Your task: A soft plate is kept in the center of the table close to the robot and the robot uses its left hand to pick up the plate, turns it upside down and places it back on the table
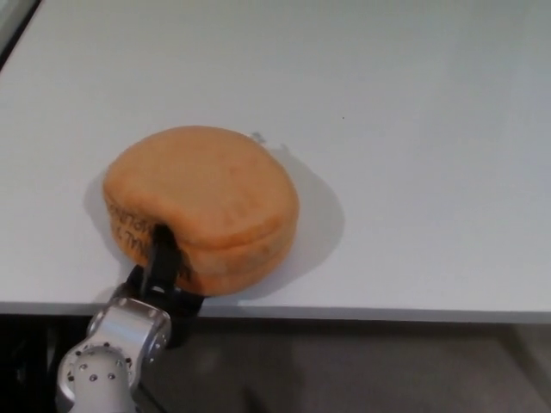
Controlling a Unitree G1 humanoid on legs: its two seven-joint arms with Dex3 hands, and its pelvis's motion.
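The soft plate [207,202] is a thick, round, fuzzy orange cushion with a seam around its side and dark lettering on its near-left rim. Its broad plain face points up, slightly tilted. It sits near the white table's [413,129] front edge. The left hand [159,275] grips its near rim, 1 black finger [161,249] pressed over the side.

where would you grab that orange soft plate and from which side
Grip the thick side wall at the near-left rim of the orange soft plate, coming from the table's front edge. The wall is tall and that edge sits nearest the robot; the left hand already pinches there, one finger over the rim.
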